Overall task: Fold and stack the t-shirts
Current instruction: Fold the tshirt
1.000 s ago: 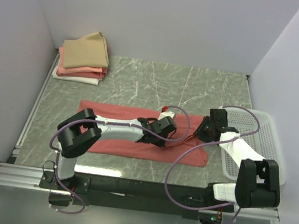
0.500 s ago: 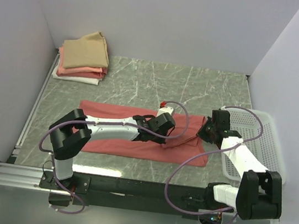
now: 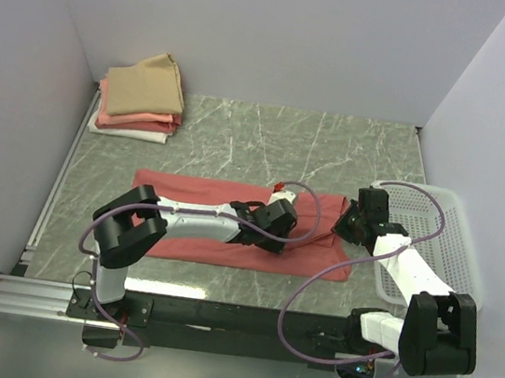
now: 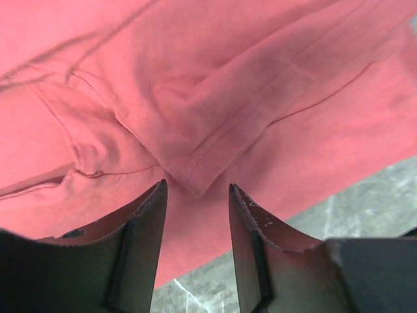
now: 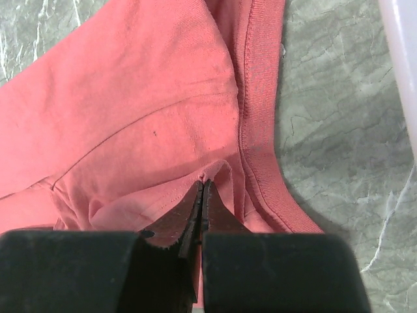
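A salmon-red t-shirt [image 3: 187,186] lies as a long flat strip across the middle of the table. My left gripper [image 3: 287,224] hovers low over its right half with the jaws open; a pointed sleeve corner [image 4: 195,186] lies just beyond the fingertips, free of them. My right gripper [image 3: 345,226] is at the shirt's right end, by the ribbed collar [image 5: 260,130], and is shut on a small raised fold of the fabric [image 5: 218,171]. At the back left sits a stack of folded shirts: tan [image 3: 149,85] on top, salmon-pink [image 3: 135,121], white [image 3: 129,133] at the bottom.
A white perforated basket [image 3: 445,225] stands at the right edge of the table, close behind my right arm; its rim [image 5: 401,52] shows in the right wrist view. Grey marble tabletop [image 3: 333,153] shows around the shirt. Purple cables loop off both arms.
My left gripper has opened and let go of the sleeve, which now lies flat. My right gripper has shut on the fold at the shirt's right end and stayed there.
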`<action>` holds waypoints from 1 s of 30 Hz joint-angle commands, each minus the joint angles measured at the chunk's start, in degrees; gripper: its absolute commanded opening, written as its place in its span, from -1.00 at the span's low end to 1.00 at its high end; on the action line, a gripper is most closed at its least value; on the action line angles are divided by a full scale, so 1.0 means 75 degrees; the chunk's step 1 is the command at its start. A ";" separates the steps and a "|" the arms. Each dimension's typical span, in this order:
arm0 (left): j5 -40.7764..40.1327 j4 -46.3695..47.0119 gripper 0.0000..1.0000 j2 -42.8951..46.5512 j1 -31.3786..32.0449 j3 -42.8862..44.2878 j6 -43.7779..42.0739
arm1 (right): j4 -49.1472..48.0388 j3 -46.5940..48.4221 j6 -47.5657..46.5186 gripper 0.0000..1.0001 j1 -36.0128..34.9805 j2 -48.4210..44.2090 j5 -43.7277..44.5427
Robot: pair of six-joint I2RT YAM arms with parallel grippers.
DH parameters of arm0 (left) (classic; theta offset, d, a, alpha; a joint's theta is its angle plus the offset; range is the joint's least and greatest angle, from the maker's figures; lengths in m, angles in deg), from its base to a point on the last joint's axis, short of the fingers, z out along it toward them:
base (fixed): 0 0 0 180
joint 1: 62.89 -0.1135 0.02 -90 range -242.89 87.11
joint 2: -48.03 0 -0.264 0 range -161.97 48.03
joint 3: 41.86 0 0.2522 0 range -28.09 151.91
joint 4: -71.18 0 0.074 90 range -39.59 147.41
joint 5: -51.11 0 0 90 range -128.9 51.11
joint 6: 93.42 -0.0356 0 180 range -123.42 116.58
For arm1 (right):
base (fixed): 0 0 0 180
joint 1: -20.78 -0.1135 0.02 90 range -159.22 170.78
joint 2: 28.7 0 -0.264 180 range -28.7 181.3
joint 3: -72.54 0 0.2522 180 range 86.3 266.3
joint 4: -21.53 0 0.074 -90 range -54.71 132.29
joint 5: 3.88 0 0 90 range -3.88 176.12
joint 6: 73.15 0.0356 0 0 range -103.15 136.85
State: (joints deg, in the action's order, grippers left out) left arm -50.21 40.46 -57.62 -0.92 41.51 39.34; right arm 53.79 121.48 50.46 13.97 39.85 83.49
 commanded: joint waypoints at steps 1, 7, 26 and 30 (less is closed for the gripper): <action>0.0172 0.0221 -0.06 -0.0292 0.0057 0.0211 0.0122 | -0.0135 -0.0073 -0.0004 -1.00 0.0052 -0.0129 0.0000; 0.0090 0.0350 -0.14 -0.0457 0.0069 0.0188 0.0263 | -0.0158 -0.0120 -0.0039 -1.00 0.0052 -0.0152 -0.0012; -0.0296 0.0116 -0.90 -0.0258 0.0057 0.0306 0.0415 | -0.0030 -0.0179 -0.0051 -1.00 0.0064 -0.0339 -0.0035; -0.0624 -0.0107 -0.99 0.0245 -0.0036 0.0154 0.0439 | 0.0111 -0.0260 -0.0028 -1.00 0.0064 -0.0620 -0.0129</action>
State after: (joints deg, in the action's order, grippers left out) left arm -51.87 40.70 -60.81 -0.78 42.60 41.94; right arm 54.03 120.32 50.44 13.99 38.11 83.18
